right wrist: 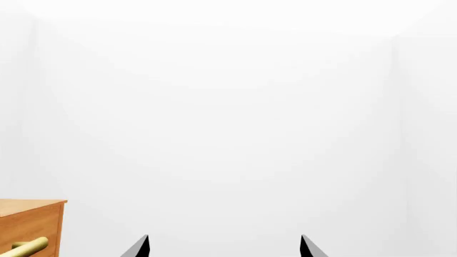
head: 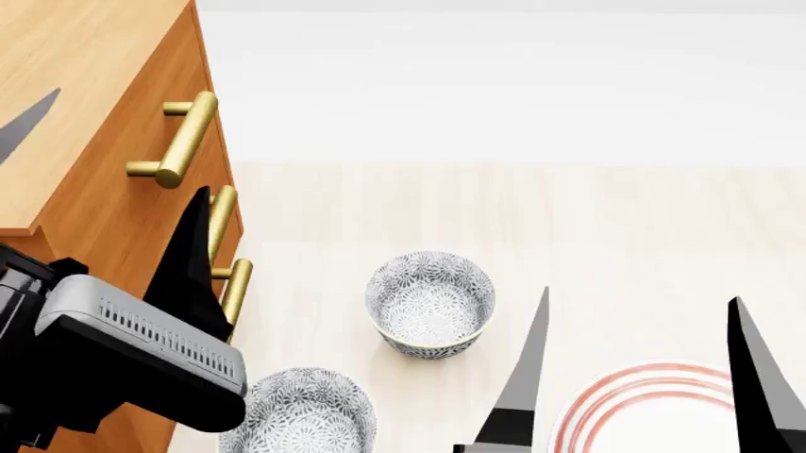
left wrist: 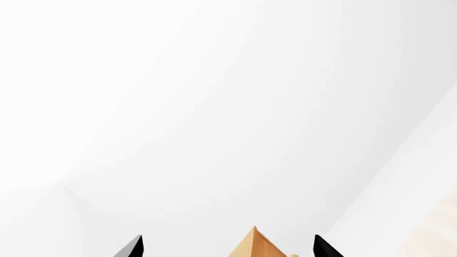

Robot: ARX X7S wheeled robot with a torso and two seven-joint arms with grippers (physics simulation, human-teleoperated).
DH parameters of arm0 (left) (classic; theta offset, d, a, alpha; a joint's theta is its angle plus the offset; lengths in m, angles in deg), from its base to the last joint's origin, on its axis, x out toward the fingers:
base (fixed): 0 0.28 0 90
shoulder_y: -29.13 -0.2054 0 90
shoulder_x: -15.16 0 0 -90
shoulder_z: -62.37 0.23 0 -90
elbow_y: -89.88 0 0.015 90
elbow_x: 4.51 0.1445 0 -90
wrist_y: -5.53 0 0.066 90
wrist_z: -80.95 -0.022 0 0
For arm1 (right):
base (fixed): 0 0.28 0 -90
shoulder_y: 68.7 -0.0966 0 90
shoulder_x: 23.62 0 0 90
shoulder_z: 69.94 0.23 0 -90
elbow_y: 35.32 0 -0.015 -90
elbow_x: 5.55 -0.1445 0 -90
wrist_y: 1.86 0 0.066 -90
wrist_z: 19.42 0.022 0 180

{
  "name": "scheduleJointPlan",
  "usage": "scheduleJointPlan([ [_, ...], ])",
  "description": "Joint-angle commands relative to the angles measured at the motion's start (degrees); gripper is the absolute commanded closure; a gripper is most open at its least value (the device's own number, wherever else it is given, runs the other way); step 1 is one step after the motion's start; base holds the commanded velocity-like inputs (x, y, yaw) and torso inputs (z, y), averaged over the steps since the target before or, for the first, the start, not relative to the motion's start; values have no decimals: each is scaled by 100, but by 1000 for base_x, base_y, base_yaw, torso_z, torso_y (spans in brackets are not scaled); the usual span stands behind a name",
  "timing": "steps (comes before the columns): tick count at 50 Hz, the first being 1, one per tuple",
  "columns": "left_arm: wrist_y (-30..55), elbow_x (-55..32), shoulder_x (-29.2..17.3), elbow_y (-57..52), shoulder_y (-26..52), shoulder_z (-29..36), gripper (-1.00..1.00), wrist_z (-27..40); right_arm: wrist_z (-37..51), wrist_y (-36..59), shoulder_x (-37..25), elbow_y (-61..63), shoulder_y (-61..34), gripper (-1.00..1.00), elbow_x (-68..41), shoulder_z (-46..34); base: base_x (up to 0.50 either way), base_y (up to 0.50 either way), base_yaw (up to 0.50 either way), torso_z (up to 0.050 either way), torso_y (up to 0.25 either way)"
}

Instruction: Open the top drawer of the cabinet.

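Our left gripper [head: 108,156] sits spread wide by the cabinet [head: 75,113], clear of the top drawer [head: 208,142] handle; right gripper [head: 643,368] spread wide, holding nothing.

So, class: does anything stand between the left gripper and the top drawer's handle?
Nothing visible does. The left gripper is open beside the cabinet, and the top drawer's handle sits clear, with the bowls lower, off that path.

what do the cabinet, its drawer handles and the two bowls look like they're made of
The cabinet looks like orange-brown wood, going by its visible grain and matte finish. The top drawer's handle looks like brass: a yellow metallic bar with a soft sheen. The two bowls appear to be glazed ceramic, with a fine grey-on-white pattern.
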Motion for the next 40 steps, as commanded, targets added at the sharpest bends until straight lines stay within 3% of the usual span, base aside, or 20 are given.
scheduleJointPlan([
  [1, 104, 130, 121, 684, 363, 454, -100, -371, 55, -9, -51, 21, 5, -100, -64, 20, 0, 0, 0, 0, 0],
  [40, 198, 698, 960, 3099, 1160, 1691, -100, -1388, 235, -42, -171, 28, 0, -100, -135, -55, 0, 0, 0, 0, 0],
])
